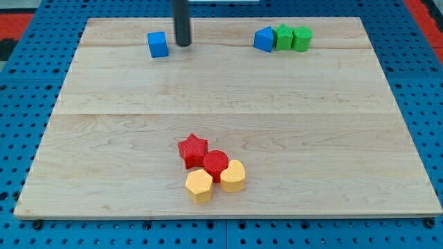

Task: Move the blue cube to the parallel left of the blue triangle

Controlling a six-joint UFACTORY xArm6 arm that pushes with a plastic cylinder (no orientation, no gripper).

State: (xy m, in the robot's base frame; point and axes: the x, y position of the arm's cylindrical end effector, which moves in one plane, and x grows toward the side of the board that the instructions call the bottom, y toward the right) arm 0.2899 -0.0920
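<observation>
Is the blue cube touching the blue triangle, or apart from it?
Apart: the blue cube sits far left of the blue triangle, my tip just right of it.

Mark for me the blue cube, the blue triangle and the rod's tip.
blue cube (158,45), camera view, middle of its front face.
blue triangle (263,39), camera view, middle of its visible face.
my tip (183,44), camera view, very end of the rod, just right of the cube.

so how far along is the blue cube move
Partly done, it seems: the blue cube sits near the view's top, roughly level with the blue triangle and to its left, a wide gap between them. In hand: my tip stands just right of the cube, apart from it. Left: perhaps closing that gap, if closer is wanted.
</observation>
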